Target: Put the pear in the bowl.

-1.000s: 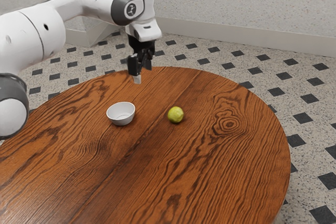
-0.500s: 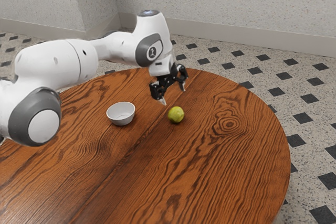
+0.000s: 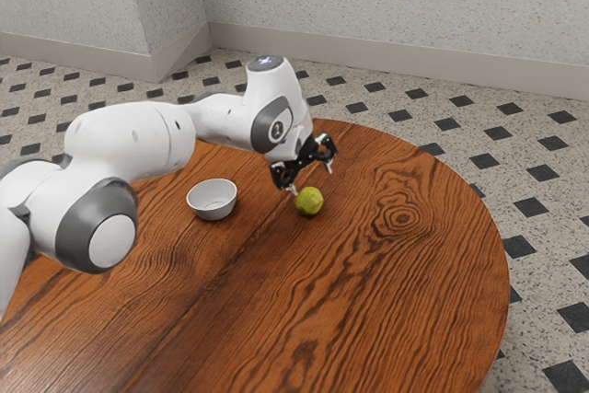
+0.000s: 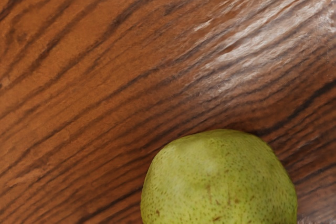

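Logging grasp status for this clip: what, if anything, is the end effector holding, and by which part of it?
Nothing is held: the end effector is open near the pear, which sits on the table.

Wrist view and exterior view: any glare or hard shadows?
Wrist view: whitish glare streaks the table a little way off from the pear, whose speckled skin isn't washed out. Exterior view: soft, even light, no hard shadow beside pear or bowl, wood grain readable.
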Controlling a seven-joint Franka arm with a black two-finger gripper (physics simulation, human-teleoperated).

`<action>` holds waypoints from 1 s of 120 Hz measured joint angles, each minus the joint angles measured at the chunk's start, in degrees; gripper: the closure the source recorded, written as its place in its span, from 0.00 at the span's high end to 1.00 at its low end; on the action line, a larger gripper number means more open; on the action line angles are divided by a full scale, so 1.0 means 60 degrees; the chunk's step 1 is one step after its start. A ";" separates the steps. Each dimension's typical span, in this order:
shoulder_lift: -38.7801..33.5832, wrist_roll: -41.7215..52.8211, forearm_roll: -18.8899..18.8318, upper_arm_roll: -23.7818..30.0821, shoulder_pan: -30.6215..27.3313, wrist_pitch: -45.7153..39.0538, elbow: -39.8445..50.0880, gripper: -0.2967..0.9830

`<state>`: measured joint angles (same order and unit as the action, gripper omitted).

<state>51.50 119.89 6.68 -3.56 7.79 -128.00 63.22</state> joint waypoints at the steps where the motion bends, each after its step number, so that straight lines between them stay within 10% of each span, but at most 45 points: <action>1: -0.0001 0.0017 0.0003 -0.0014 0.0007 0.0027 0.0000 0.77; 78: 0.0588 0.0676 0.0299 -0.0561 0.0307 0.0550 -0.0144 0.77; 120: 0.0466 0.0717 0.0313 -0.0578 0.0352 0.0509 -0.0145 0.55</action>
<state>54.29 124.20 8.56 -7.02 9.91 -124.94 62.35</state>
